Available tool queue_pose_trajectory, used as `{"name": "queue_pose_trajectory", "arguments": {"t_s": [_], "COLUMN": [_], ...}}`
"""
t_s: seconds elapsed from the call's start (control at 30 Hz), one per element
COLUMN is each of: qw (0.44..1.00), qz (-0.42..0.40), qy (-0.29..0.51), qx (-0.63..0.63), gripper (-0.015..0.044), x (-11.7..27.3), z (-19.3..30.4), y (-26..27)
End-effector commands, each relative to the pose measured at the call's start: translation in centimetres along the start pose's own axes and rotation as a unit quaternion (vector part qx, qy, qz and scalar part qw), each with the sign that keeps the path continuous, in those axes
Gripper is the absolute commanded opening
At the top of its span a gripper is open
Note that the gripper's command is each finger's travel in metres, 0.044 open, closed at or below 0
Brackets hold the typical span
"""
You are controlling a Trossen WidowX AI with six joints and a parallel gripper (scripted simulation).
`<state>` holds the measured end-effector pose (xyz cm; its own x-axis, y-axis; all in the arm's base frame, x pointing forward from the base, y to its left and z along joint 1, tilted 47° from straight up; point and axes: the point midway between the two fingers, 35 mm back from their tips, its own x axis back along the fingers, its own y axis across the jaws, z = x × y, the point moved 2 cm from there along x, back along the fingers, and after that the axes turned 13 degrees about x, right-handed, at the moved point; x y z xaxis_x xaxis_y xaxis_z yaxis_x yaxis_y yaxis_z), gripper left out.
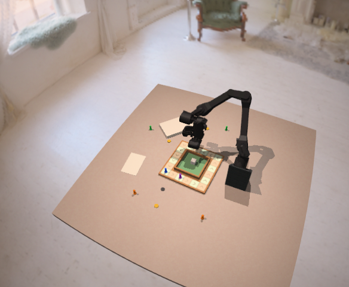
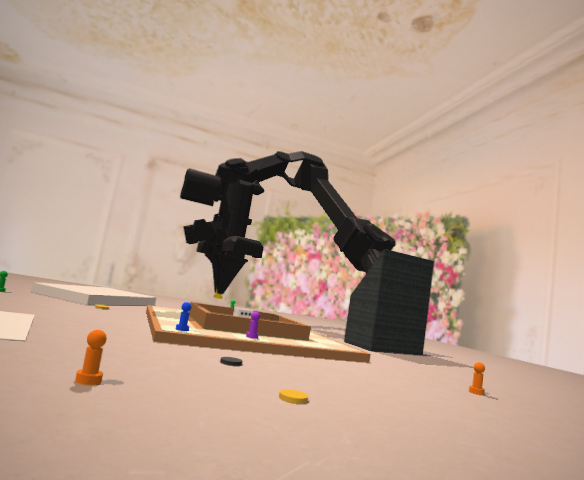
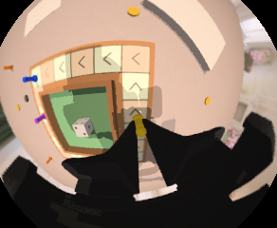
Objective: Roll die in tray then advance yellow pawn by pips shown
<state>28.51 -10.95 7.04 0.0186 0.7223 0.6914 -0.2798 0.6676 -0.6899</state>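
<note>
My gripper (image 1: 194, 147) (image 2: 219, 293) (image 3: 138, 122) is shut on the yellow pawn (image 2: 218, 296) (image 3: 138, 127), holding it above the board (image 1: 201, 187) (image 2: 333, 355) (image 3: 136, 59). In the wrist view it hangs over the column of squares to the right of the tray (image 1: 187, 173) (image 2: 277, 329) (image 3: 82, 85). The white die (image 1: 193, 161) (image 2: 244, 312) (image 3: 83, 127) rests inside the tray, apart from the gripper. Its top pips are too small to read surely. A side face shows several pips in the exterior view.
A blue pawn (image 1: 165, 170) (image 2: 183, 317) (image 3: 29, 79) and a purple pawn (image 1: 180, 176) (image 2: 253, 325) (image 3: 40, 118) stand on the board. Around it are green pawns (image 1: 150, 127), orange pawns (image 1: 202, 217), yellow discs (image 1: 156, 205), a dark disc (image 1: 162, 189), a pale slab (image 1: 171, 125) and a sheet (image 1: 133, 163).
</note>
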Motion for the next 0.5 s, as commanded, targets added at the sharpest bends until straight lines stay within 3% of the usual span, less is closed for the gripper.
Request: {"name": "queue_pose_trajectory", "arguments": {"t_s": [0.0, 0.47], "qw": [1.000, 1.000], "qz": [0.002, 0.002], "qy": [0.004, 0.004], "qx": [0.005, 0.005], "gripper": [0.0000, 0.0000], "x": [-1.7, -2.9], "z": [0.1, 0.1], "y": [0.1, 0.1]}}
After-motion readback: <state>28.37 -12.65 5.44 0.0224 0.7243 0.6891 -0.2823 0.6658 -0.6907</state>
